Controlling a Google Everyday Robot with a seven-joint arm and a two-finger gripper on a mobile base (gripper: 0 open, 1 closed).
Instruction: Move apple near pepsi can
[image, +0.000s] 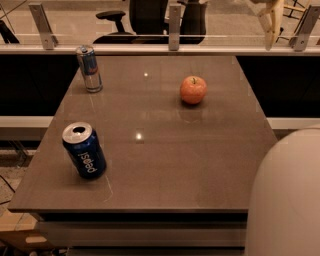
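Note:
The orange-red apple (193, 89) sits upright on the brown table (165, 155), right of centre toward the back. The dark blue pepsi can (84, 150) stands at the front left, leaning a little, its silver top open. The two are far apart, with bare table between them. The tip of my open gripper is in view at the top right. A large white rounded part of my arm (287, 200) shows at the lower right corner, in front of the table's right front edge.
A taller, slim silver-and-blue can (89, 68) stands at the table's back left corner. A glass rail with metal posts (174, 27) runs behind the table. Office chairs (145, 17) stand beyond it. The floor drops away on both sides.

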